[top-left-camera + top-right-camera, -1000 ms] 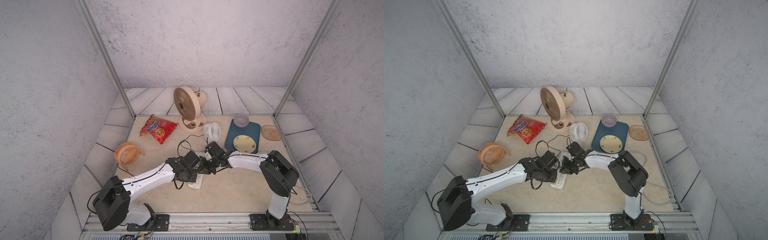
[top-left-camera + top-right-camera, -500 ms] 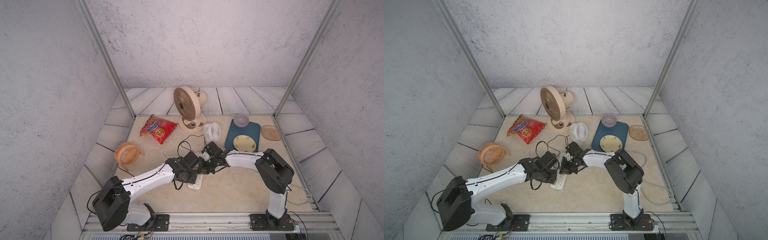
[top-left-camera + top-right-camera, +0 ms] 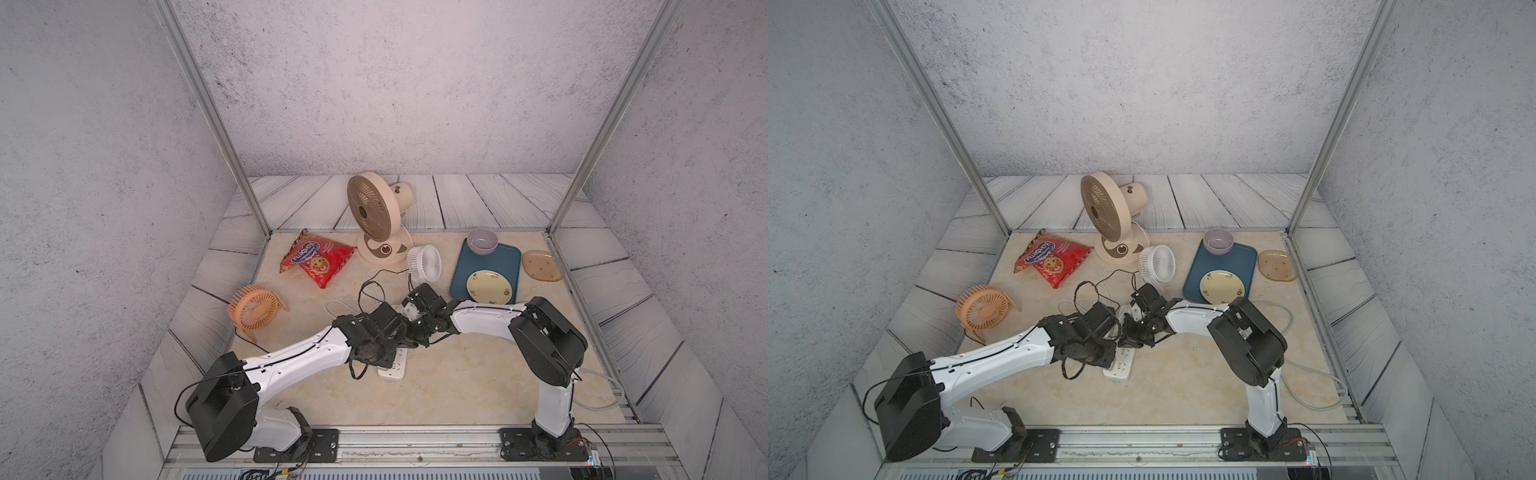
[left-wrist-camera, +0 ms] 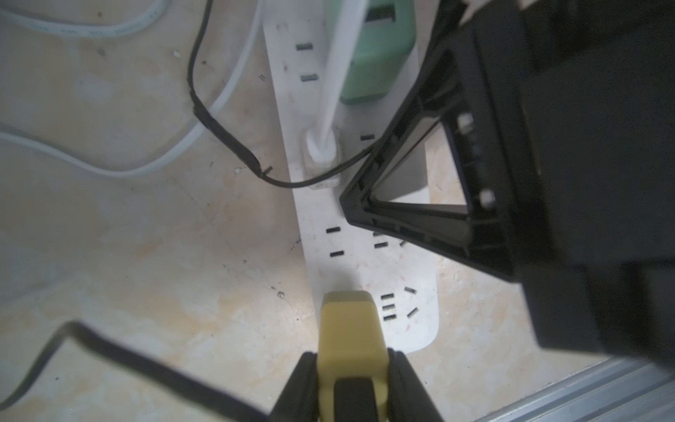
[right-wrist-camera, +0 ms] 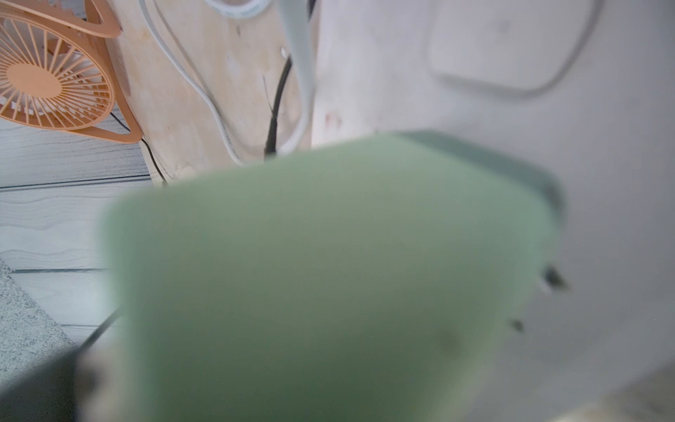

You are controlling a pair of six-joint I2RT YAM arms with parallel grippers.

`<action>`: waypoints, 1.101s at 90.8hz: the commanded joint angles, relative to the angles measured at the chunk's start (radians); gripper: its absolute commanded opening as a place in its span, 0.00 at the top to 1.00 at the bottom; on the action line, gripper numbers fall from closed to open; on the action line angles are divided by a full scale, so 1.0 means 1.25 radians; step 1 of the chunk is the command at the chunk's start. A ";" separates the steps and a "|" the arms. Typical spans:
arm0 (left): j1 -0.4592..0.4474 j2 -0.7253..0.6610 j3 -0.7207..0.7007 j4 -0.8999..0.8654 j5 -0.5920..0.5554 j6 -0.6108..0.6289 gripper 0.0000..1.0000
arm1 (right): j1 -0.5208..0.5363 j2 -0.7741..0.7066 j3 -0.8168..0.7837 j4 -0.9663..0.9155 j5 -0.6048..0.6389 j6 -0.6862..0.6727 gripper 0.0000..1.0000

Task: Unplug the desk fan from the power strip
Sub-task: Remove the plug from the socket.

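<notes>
Left gripper (image 3: 394, 338) hung low over the power strip (image 3: 392, 368). From its wrist camera I saw a yellow adapter held between the black fingers, on or just above the strip's top face near the rounded end. The jaws stood partly open, about the adapter's width. Right gripper (image 3: 415, 328) sat nose to nose with it, jaws clenched; I could not make out whether they pinched anything. A blurred green adapter (image 5: 328, 274) nearly filled its wrist view.

Table (image 3: 457, 395): pale marbled top.
- Large beige fan (image 3: 370, 212) stood upright at the middle of the back edge.
- Blue tray (image 3: 498, 259) lay near the back right corner.
- The power strip lay flat near the table's middle, lengthwise front to back, its near end clear of the arms and pointing at the front edge.
- Red snack bag (image 3: 318, 259) lay toward the back left corner.
- Orange fan (image 3: 253, 309) sat by the left edge.
- Small white fan (image 3: 424, 262) stood just beside the tray.
- On the tray: yellow plate (image 3: 488, 284) and lilac bowl (image 3: 482, 241).
- Amber plate (image 3: 541, 266) lay off the tray, by the right edge.
- In the strip: the green adapter, and nearer the rounded end a white plug (image 4: 321, 146).
- A thin black cord (image 4: 226, 135) crossed that plug.
</notes>
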 commanded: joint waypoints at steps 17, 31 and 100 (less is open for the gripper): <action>-0.020 -0.041 0.083 0.057 -0.001 0.016 1.00 | 0.006 0.102 -0.041 -0.188 0.122 -0.007 0.94; -0.021 -0.058 0.086 0.036 -0.039 0.008 1.00 | 0.006 0.107 -0.033 -0.201 0.126 -0.012 0.94; -0.005 -0.139 0.069 -0.056 -0.082 0.003 1.00 | 0.007 0.096 -0.019 -0.214 0.119 -0.014 0.94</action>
